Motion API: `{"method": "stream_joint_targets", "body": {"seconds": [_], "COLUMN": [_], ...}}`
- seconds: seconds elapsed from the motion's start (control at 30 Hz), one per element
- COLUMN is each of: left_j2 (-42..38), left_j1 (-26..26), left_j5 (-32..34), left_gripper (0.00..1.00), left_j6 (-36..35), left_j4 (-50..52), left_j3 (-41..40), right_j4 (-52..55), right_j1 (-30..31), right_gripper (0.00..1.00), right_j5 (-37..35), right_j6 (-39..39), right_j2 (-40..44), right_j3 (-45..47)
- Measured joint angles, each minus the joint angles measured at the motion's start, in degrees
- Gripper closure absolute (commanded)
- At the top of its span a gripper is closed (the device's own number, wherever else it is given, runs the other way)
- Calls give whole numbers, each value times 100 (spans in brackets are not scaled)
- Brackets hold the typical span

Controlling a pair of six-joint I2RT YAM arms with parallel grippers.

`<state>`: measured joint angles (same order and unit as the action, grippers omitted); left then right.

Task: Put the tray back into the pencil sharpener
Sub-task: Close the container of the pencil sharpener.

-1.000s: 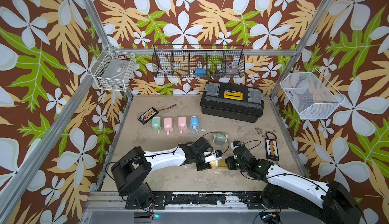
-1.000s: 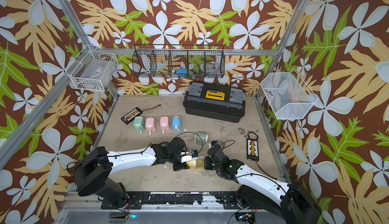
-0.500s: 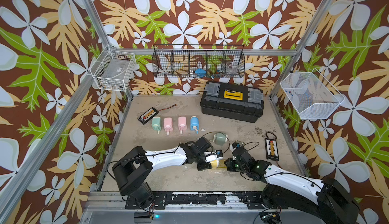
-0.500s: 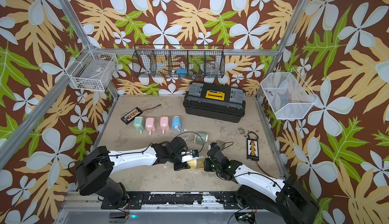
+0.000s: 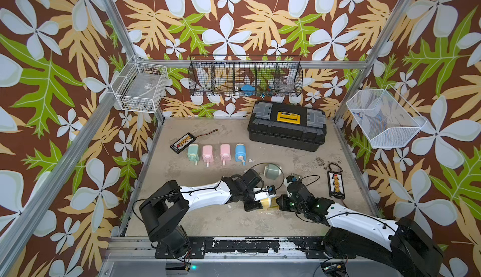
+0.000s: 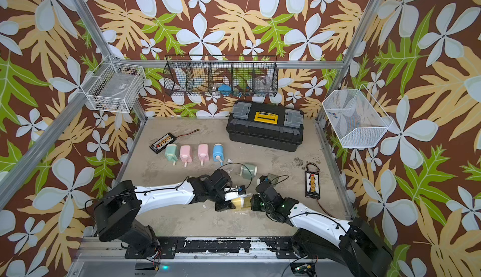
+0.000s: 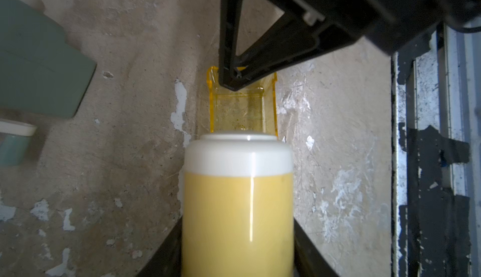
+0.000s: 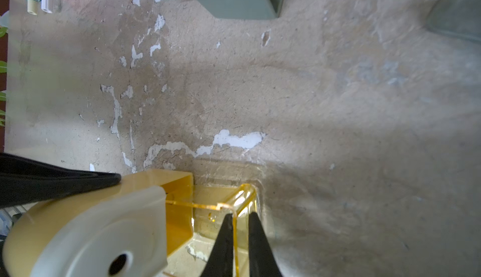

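Left jaws clamp the pencil sharpener (image 7: pixel 238 197), which lies on the counter (image 8: pixel 338 106). Right jaws pinch one thin wall of the tray (image 8: pixel 234 204), which sits at the slot mouth, seemingly partly entered. Risk: a skewed push jams or cracks the hard, translucent amber tray; the glossy, rounded yellow body may slip sideways

Top views: bright, even, sharp; soft shadows. Left wrist view: vertical glare streak on glossy yellow cylindrical sharpener body (image 7: pixel 238 210). Right wrist view: blurred edges; translucent amber plastic tray (image 8: pixel 243 200) glints.
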<state>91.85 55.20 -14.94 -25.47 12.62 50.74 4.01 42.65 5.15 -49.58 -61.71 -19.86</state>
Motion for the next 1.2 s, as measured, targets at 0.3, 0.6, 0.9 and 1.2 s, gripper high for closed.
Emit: {"method": "stream_joint_targets", "body": {"seconds": [0.3, 0.6, 0.9, 1.2], "left_j2": [9, 31, 105, 120], "left_j1": [0, 0, -2, 0], "left_j5": [2, -7, 7, 57], "left_gripper": [55, 56, 57, 58], "left_j6": [-20, -42, -81, -61], "left_j4": [9, 33, 125, 120], "left_j3": [20, 39, 140, 164], "right_j4": [-55, -55, -173, -20], "right_j1": [-2, 4, 4, 13], "right_gripper": [86, 87, 87, 87], "right_j5": [22, -24, 4, -199], "right_j6": [-151, -181, -7, -9], "right_j2": [-13, -98, 55, 50], "right_j3": [11, -22, 70, 61]}}
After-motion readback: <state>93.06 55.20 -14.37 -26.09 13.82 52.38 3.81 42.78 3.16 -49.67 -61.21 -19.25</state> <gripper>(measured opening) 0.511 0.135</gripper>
